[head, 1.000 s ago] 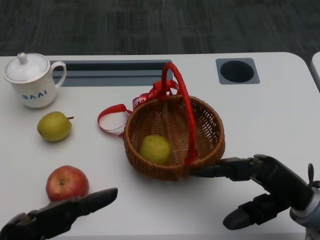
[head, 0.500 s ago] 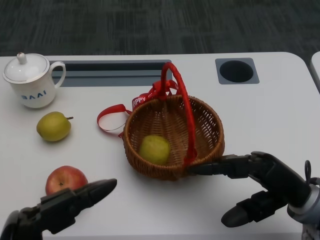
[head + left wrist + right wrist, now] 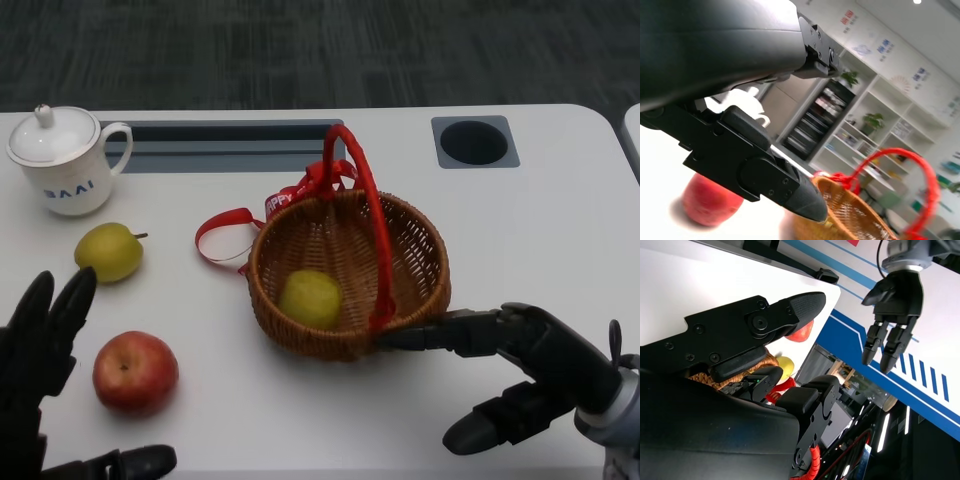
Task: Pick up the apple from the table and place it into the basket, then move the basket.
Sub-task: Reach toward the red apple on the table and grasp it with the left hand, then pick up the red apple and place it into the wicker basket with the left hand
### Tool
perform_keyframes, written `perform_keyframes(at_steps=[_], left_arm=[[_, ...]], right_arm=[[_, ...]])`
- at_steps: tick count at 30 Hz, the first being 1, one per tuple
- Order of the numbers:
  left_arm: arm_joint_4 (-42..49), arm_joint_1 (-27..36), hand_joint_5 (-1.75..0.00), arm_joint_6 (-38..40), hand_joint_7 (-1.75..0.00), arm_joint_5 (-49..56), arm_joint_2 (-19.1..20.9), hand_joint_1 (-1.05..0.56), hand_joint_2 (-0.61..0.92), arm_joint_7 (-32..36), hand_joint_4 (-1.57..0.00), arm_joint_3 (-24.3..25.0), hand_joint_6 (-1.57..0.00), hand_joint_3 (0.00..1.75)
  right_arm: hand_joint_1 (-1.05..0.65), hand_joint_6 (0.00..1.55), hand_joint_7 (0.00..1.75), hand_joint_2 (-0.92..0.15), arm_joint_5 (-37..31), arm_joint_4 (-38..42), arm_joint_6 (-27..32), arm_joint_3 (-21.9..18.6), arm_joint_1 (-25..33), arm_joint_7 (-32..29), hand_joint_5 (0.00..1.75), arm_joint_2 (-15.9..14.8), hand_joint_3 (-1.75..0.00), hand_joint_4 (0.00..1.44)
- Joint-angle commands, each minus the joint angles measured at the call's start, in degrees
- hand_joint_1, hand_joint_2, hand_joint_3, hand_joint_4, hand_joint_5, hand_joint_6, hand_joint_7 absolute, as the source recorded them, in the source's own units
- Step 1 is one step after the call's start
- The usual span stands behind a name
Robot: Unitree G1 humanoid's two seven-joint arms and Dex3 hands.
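Beside the spread, empty fingers of the left hand (image 3: 40,345) lay the apple (image 3: 135,371), not yet grasped; the right hand (image 3: 530,375), open too, touched the basket (image 3: 420,290). Next it must close around the fruit.

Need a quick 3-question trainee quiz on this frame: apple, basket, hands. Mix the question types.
1. True or false: the red apple already lies in the wicker basket.
2. Which hand touches the basket's rim? A) left hand B) right hand C) neither
3. Fill in: the fruit inside the basket is ____ in colour.

Key
1. False; it sits on the table, beside the open left hand.
2. B; its fingertips meet the near rim by the red handle.
3. Yellow-green.
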Motion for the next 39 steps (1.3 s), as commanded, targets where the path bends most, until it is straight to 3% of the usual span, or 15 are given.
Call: perform_keyframes(at_steps=[1, 13, 20, 28, 36, 39], left_arm=[[9.13, -4.17, -0.01, -0.61, 0.0, 0.72, 2.81, -0.82, 0.73, 4.51, -0.06, -0.6, -0.12, 0.0], [40.29, -19.96, -0.03, -3.43, -0.03, -1.05, 5.06, -0.75, 0.74, 15.77, -0.21, -7.91, -0.27, 0.01], [53.79, -26.72, -0.05, -0.94, -0.03, 0.46, 6.08, -0.74, 0.76, 23.11, -0.33, -12.44, -0.36, 0.0], [65.95, -31.55, -0.04, 3.86, -0.03, -0.31, 6.9, -0.69, 0.73, 27.02, -0.43, -16.96, -0.45, 0.0], [69.37, -32.7, -0.03, 4.49, -0.03, -7.27, 5.18, -0.62, 0.71, 23.36, -0.51, -17.13, -0.53, 0.0], [68.7, -32.57, -0.06, 1.39, -0.04, -13.81, 2.93, -0.49, 0.7, 18.92, -0.65, -14.3, -0.62, 0.0]], right_arm=[[-0.5, 0.65, 0.01, -0.87, -0.1, -0.8, 0.4, -0.66, 0.59, -0.33, 0.0, -0.86, 0.0, 0.7], [-0.5, 0.65, 0.0, -0.86, 0.3, -1.56, 0.11, -0.73, 1.21, -0.17, 0.0, -0.92, 0.0, 0.71], [-0.5, 0.65, 0.0, -0.87, 0.33, -2.04, 0.47, -0.74, 1.57, -0.28, 0.0, -0.98, 0.0, 0.72], [-0.5, 0.66, 0.0, -0.87, 0.66, -3.01, 0.76, -0.65, 1.97, -0.16, 0.0, -1.22, 0.0, 0.72], [-0.5, 0.66, 0.0, -0.88, 0.98, -4.09, 1.28, -0.38, 2.48, -0.1, 0.0, -1.11, 0.0, 0.73], [-0.5, 0.66, 0.0, -0.88, 1.02, -4.1, 1.31, -0.38, 2.47, -0.16, 0.0, -0.86, 0.0, 0.73]])
